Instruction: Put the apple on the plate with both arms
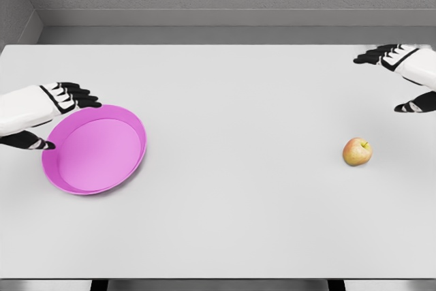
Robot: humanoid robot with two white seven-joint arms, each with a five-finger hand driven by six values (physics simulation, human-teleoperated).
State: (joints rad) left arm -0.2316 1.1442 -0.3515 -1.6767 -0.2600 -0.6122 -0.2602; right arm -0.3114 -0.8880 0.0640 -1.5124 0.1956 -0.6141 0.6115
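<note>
No text, label, brand, number or sign can be read anywhere in the head view.

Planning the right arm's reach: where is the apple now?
In the head view, the apple sits on the table's right side, just below the right hand and far from the plate.
</note>
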